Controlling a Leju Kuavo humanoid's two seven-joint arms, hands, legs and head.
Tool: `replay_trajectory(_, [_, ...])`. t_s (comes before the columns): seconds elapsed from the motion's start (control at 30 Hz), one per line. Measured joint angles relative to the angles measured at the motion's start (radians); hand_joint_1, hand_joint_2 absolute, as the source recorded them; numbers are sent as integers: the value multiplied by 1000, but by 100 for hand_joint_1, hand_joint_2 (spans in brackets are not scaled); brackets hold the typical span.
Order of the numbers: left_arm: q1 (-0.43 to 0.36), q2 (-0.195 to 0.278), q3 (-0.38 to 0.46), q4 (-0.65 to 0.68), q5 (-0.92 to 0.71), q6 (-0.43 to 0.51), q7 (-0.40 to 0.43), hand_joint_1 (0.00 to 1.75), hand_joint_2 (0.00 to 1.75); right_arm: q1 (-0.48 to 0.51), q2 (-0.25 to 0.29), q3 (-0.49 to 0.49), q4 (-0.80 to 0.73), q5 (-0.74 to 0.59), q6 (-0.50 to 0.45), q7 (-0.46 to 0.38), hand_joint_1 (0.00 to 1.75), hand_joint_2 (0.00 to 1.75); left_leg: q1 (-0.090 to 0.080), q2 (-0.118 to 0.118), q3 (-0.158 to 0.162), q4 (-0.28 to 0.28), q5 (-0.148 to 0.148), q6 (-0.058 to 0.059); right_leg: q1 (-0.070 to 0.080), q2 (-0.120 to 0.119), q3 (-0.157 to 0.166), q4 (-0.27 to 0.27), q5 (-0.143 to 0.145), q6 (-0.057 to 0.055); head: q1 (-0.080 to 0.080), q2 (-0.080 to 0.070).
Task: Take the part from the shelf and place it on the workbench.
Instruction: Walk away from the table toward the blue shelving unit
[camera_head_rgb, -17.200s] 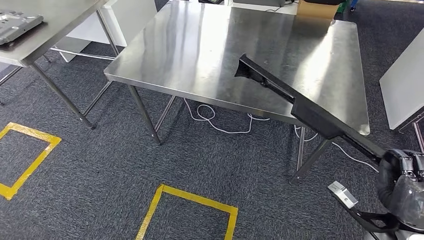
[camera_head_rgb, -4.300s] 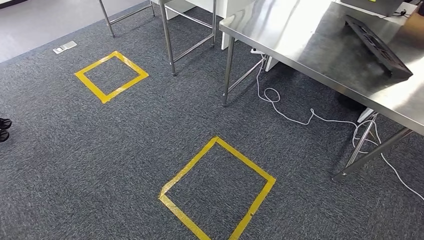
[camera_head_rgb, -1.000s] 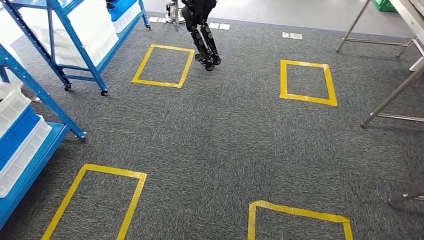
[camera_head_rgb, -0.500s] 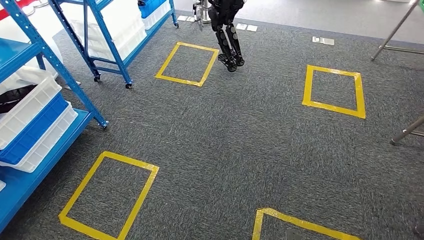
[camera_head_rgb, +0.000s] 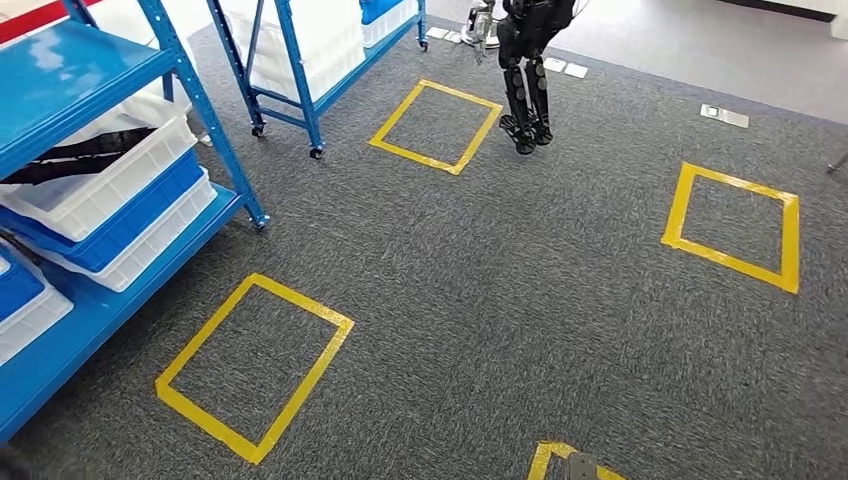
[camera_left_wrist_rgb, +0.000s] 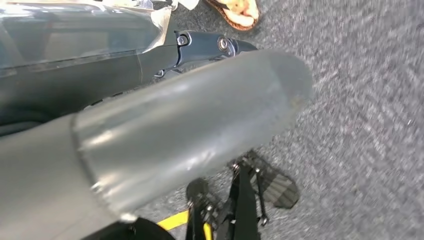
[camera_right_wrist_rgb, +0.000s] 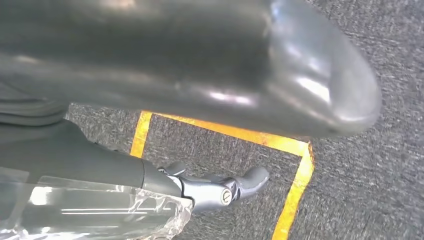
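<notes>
One long dark piece already set on the steel table, judging by the earlier views: approach step for the next in hand, facing the blue shelf (camera_head_rgb: 100, 60) at the far left of the head view, with no table in view now. Lying in the upper white bin (camera_head_rgb: 135, 175) on that shelf, a long dark piece, most likely the next part (camera_head_rgb: 80, 158); resting low inside the bin, above a blue bin (camera_head_rgb: 130, 225) stacked beneath. Long axis along the bin's length, close to level, running from the near left toward the far right of the head view; cannot tell which end leads, one end being cut off by the picture's edge. Next move, as a judgement: step closer and square up to the shelf, then reach in over the bin wall and take the part along its length, probably near its middle so it does not tip. Further right, a yellow tape square (camera_head_rgb: 205, 332) on the grey carpet (camera_head_rgb: 500, 300), then the dark legs of another robot (camera_head_rgb: 525, 95) well beyond. Hanging over the carpet, left hand (camera_left_wrist_rgb: 190, 125) with fingers (camera_left_wrist_rgb: 200, 45) apart and holding nothing; likewise right hand (camera_right_wrist_rgb: 225, 75), fingers (camera_right_wrist_rgb: 215, 192) apart, nothing between them.
</notes>
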Motion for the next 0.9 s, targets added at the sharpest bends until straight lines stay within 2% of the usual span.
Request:
replay_trajectory(0.03, [1,-2,-2,0,-1,6,-13,0,0,-1,-1,-3,0,-3,0,-3,0,0,1,-14,0,1,0,-1,-3,2,8,-23,18,10,0,0])
replay_trajectory(0.07, [2,-5,-5,0,-1,10,-26,0,0,-2,-3,-6,0,-7,0,-6,0,0,3,-27,1,2,0,-5,-9,10,32,-78,47,21,0,0])
replay_trajectory(0.1, [3,-7,-7,0,-3,9,-36,0,0,-3,-4,-10,0,-12,0,-9,0,0,3,-40,0,4,-1,-10,-15,30,60,-146,76,32,2,0])
replay_trajectory(0.13, [3,-8,-9,0,-6,6,-43,0,0,-3,-5,-13,0,-18,0,-11,0,0,3,-52,-1,8,-2,-16,-20,47,83,-203,99,36,3,0])
replay_trajectory(0.17, [3,-8,-11,0,-11,1,-49,0,0,-2,-7,-18,0,-25,0,-14,0,0,2,-63,-3,11,-4,-23,-22,61,98,-240,113,35,2,0])
replay_trajectory(0.2, [4,-8,-14,0,-17,-4,-52,0,0,-1,-8,-23,0,-32,0,-17,0,0,1,-72,-6,13,-4,-30,-21,68,105,-255,117,29,2,0])
replay_trajectory(0.27, [9,-8,-20,0,-31,-12,-54,0,0,1,-9,-35,1,-49,0,-28,0,0,6,-83,-11,15,-4,-40,-17,51,111,-256,121,12,-1,0])
replay_trajectory(0.3, [12,-8,-23,0,-36,-15,-53,0,0,2,-9,-40,1,-56,0,-34,0,0,8,-73,-15,22,-9,-43,-17,43,114,-257,122,5,-1,0])
replay_trajectory(0.33, [14,-8,-27,0,-40,-17,-51,0,0,4,-10,-46,1,-61,0,-40,0,0,9,-51,-26,44,-23,-47,-18,33,116,-258,124,-1,-4,0])
replay_trajectory(0.4, [13,-8,-35,0,-47,-18,-47,0,0,12,-11,-56,2,-68,0,-47,0,0,8,6,-73,144,-76,-53,-13,12,118,-259,122,-13,-10,0])
replay_trajectory(0.43, [13,-8,-37,0,-50,-17,-46,0,0,17,-11,-61,2,-70,0,-49,0,0,9,23,-107,211,-105,-55,-9,-2,118,-259,120,-17,-13,0])
replay_trajectory(0.47, [13,-8,-37,0,-51,-16,-45,0,0,21,-12,-65,3,-72,0,-49,0,0,10,33,-135,265,-122,-56,-5,-15,119,-259,118,-21,-13,0])
replay_trajectory(0.5, [14,-8,-37,0,-52,-16,-45,0,0,22,-12,-68,4,-72,0,-49,0,0,10,38,-149,291,-123,-55,-2,-27,120,-259,116,-24,-14,0])
replay_trajectory(0.53, [16,-8,-37,0,-52,-17,-45,0,0,23,-12,-70,5,-72,0,-49,0,0,9,42,-145,280,-106,-52,1,-38,122,-259,114,-26,-14,0])
replay_trajectory(0.57, [16,-7,-37,0,-50,-19,-47,0,0,22,-12,-72,5,-72,0,-50,0,0,8,48,-121,232,-75,-45,3,-48,125,-259,112,-28,-14,0])
replay_trajectory(0.63, [15,-5,-37,0,-45,-25,-54,0,0,19,-11,-73,6,-71,0,-51,0,0,-2,87,-55,104,-23,-27,9,-67,130,-259,106,-27,-14,0])
replay_trajectory(0.67, [13,-4,-37,0,-43,-27,-57,0,0,19,-10,-73,6,-70,0,-53,0,0,-9,103,-34,61,-13,-19,12,-76,132,-259,104,-24,-13,0])
replay_trajectory(0.7, [11,-3,-37,0,-41,-28,-60,0,0,18,-9,-73,6,-69,0,-54,0,0,-16,113,-26,41,-12,-13,13,-86,133,-260,101,-21,-13,0])
replay_trajectory(0.77, [10,-2,-37,0,-39,-27,-63,0,0,16,-7,-73,6,-67,0,-55,0,0,-21,94,-24,30,-12,-6,14,-105,140,-266,99,-13,-14,0])
replay_trajectory(0.8, [12,-2,-37,0,-38,-26,-64,0,0,14,-6,-74,6,-66,-1,-56,0,0,-19,83,-18,19,-7,-3,14,-101,142,-266,96,-9,-14,0])
replay_trajectory(0.83, [12,-2,-37,0,-38,-23,-65,0,0,12,-6,-74,6,-64,-1,-57,0,0,-16,72,-11,8,0,2,14,-84,140,-255,87,-7,-14,0])
replay_trajectory(0.9, [11,-3,-37,0,-38,-19,-67,0,0,12,-7,-74,6,-62,-2,-57,0,0,-8,50,-3,-8,10,7,10,-30,101,-169,45,-8,-10,0])
